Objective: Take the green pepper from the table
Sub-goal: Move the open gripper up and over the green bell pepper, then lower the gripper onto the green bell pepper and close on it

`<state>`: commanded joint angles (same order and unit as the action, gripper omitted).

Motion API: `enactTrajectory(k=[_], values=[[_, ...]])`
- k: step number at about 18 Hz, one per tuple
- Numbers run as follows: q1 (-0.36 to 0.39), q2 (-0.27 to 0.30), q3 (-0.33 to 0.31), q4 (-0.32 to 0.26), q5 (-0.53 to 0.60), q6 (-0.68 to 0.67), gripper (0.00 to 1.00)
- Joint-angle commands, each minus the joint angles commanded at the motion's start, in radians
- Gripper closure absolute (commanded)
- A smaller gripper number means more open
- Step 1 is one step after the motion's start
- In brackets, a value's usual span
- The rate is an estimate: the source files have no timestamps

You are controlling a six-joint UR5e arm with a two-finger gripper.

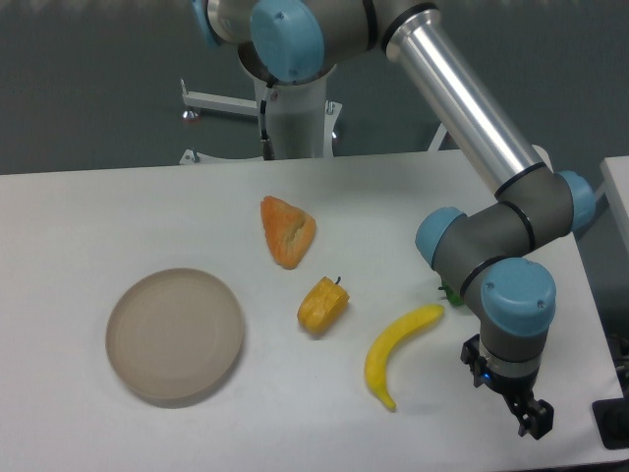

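Near the table's (118, 206) right edge, the green pepper (451, 293) is mostly hidden behind the arm; the gripper is open and empty.

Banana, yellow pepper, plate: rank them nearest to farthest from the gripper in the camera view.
From the gripper, low at the table's right edge:
1. Banana, just to its left.
2. Yellow pepper, mid-table.
3. Plate, far left.

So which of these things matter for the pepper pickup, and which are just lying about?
Belong to the job:
green pepper, mostly hidden behind the arm
table
end effector

Just lying about:
yellow pepper
banana
orange wedge-shaped piece
beige plate
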<state>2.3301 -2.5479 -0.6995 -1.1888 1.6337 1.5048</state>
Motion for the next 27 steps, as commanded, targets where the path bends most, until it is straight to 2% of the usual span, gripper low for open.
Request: enactTrajectory(k=[6,11,15,17,20,22,24,27], values=[[-0.018,0.026,-0.017,-0.002,0.011,-0.003,0.00],[0.020,0.165,-0.155,-0.080,-0.005,-0.043,0.00],[0.080,0.260,-0.277,-0.104,-0.047,-0.037,0.00],[0.104,0.284,-0.313,-0.152,-0.049,0.006,0.00],[0.120,0.301,-0.331,-0.225,-0.040,0.148,0.00],[0.138,0.319,-0.373,-0.238,-0.008,0.195,0.00],[0.150,0.331,-0.423,-0.216,0.015,0.216,0.00],[0.156,0.333,-0.446,-0.199,0.015,0.274,0.00]])
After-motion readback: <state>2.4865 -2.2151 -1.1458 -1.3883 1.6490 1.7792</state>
